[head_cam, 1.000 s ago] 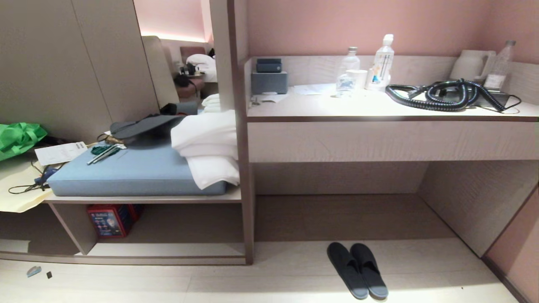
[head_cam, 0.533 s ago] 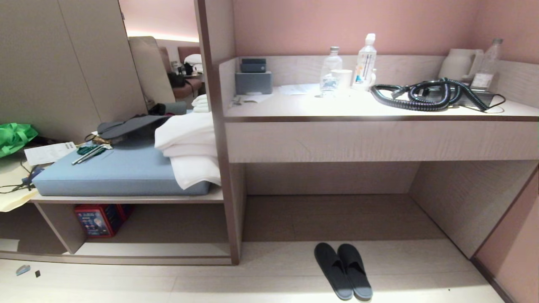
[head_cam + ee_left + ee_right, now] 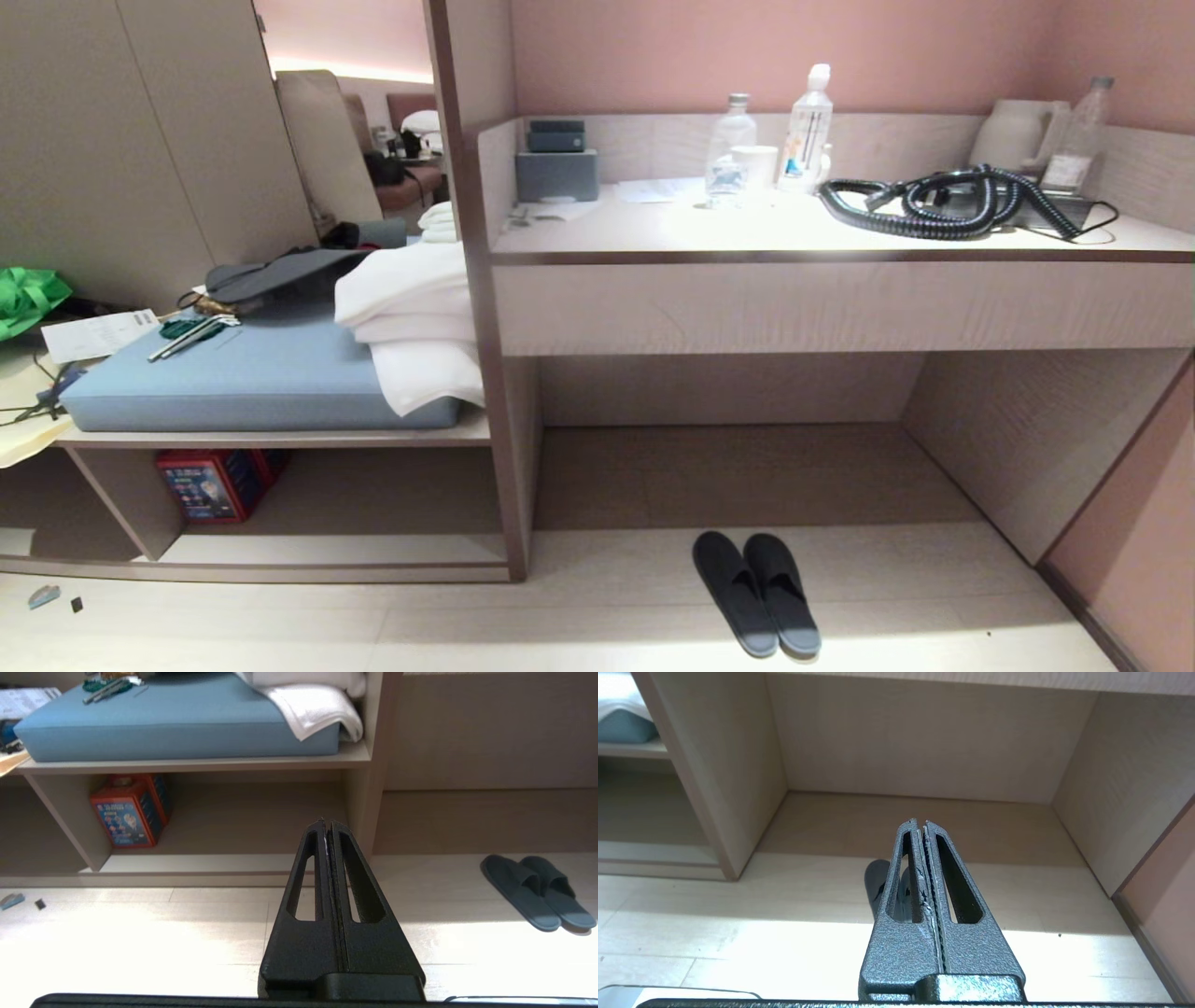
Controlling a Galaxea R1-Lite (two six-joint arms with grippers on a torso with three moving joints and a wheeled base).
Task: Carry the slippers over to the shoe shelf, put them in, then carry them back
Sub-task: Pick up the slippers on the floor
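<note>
The slippers (image 3: 756, 593) lie side by side on the pale floor, toes toward the wide recess under the desk. The left wrist view shows the slippers (image 3: 537, 891) off to one side. In the right wrist view the slippers (image 3: 877, 882) are mostly hidden behind my fingers. The shoe shelf (image 3: 345, 549) is the low cubby under the cushioned bench, left of the upright board; its pale bottom board (image 3: 196, 862) also shows. My left gripper (image 3: 327, 822) is shut and empty above the floor. My right gripper (image 3: 919, 822) is shut and empty too. Neither arm appears in the head view.
A red box (image 3: 210, 485) stands in the shelf's left end. On the bench lie a blue cushion (image 3: 252, 383) and white towels (image 3: 411, 317). The desk (image 3: 840, 233) holds bottles and a coiled cable (image 3: 943, 201). A pink wall (image 3: 1139, 523) closes the right side.
The whole head view has shifted left and a little up, so the camera has moved. The slippers lie where they were on the floor.
</note>
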